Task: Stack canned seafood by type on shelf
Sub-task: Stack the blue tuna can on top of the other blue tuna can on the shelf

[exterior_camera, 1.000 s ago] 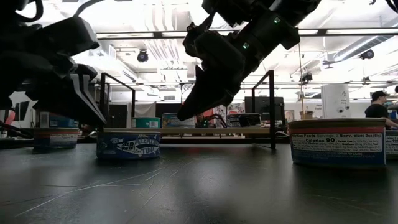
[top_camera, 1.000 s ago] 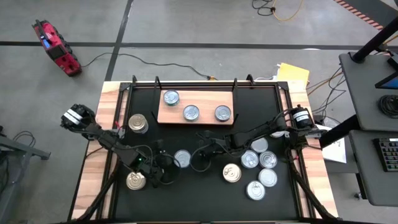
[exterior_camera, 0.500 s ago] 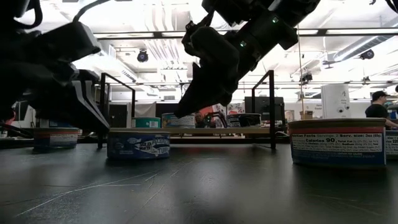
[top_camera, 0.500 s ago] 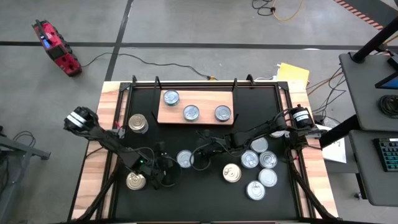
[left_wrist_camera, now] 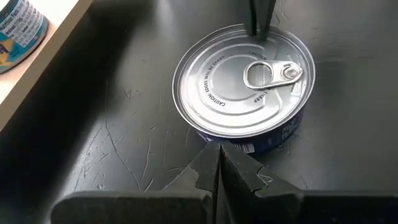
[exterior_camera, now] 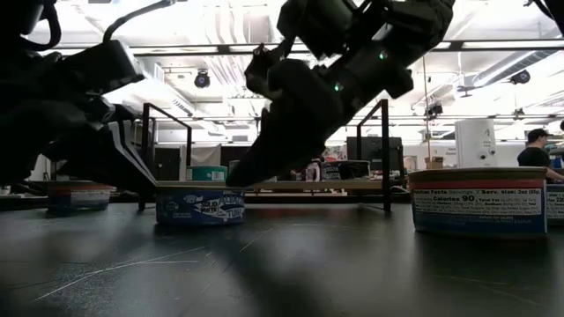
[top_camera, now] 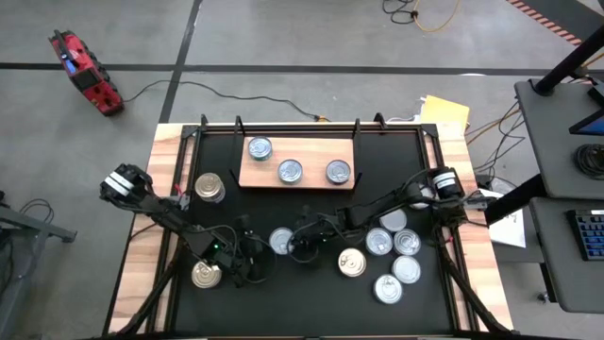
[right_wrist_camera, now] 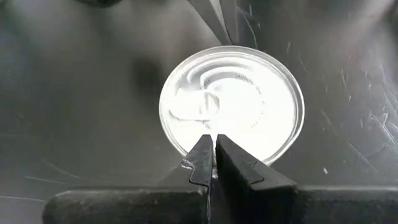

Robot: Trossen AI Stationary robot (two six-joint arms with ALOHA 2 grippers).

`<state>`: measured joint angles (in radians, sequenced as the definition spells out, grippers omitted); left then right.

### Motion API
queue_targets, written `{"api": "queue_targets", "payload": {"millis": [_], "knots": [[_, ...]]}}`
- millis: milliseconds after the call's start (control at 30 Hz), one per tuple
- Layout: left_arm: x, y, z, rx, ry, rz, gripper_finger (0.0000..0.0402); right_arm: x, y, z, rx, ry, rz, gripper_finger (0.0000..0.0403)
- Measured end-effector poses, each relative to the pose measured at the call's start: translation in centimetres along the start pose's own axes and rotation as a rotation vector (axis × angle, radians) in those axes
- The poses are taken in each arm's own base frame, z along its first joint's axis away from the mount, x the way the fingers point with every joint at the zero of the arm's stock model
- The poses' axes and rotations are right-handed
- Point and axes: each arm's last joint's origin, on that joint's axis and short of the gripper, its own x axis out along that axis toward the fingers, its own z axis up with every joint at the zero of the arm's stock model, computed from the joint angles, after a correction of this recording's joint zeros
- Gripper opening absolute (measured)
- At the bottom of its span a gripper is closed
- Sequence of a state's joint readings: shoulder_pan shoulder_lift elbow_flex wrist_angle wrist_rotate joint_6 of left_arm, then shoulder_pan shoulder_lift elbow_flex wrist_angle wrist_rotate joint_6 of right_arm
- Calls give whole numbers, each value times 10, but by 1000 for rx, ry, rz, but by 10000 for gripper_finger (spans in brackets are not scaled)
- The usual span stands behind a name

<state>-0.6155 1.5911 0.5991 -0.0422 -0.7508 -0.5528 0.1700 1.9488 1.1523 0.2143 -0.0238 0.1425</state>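
Observation:
A silver-topped, blue-labelled can [top_camera: 280, 240] stands on the black table in front of the shelf [top_camera: 311, 151], a light wooden board that carries three silver-topped cans. My left gripper [left_wrist_camera: 217, 148] is shut at the can's left side. My right gripper [right_wrist_camera: 211, 144] is shut at its right side, slanting down onto the rim. In the low view the can [exterior_camera: 201, 204] sits flat on the table between the two dark fingertips. My left gripper pushes with its shut fingertips against the can's blue side wall [left_wrist_camera: 219, 140], coming from the table's left and slanting down. The can stays flat on the table. My right gripper sets its shut fingertips [left_wrist_camera: 260, 25] on the can's top rim [right_wrist_camera: 214, 158] at the opposite side, slanting down from the table's right.
Several silver-topped cans [top_camera: 396, 255] and a gold-topped one [top_camera: 352, 263] lie on the table's right part. Gold-topped cans stand at the left [top_camera: 208, 187] and near left [top_camera: 206, 274]. Black upright frame posts [exterior_camera: 385, 154] stand at the shelf's left and right ends.
My left gripper has pushed the can a short way toward the table's right; it stays upright. My right gripper has come down and tipped toward the can's right rim. Both grippers stay shut.

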Motion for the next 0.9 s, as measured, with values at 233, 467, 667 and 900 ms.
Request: {"api": "queue_targets", "payload": {"millis": [233, 467, 667, 900], "knots": [[-5, 3, 5, -80, -29, 11, 0, 2, 0, -4, 4, 5, 4, 13], [-23, 15, 21, -205, -105, 12, 0, 2, -1, -14, 41, 28, 0, 13], [-38, 28, 36, -403, -165, -24, 5, 1, 0, -16, 43, 32, 1, 13], [-46, 38, 40, -587, -87, -126, 65, 2, 2, -17, 24, 35, 2, 13]]}}
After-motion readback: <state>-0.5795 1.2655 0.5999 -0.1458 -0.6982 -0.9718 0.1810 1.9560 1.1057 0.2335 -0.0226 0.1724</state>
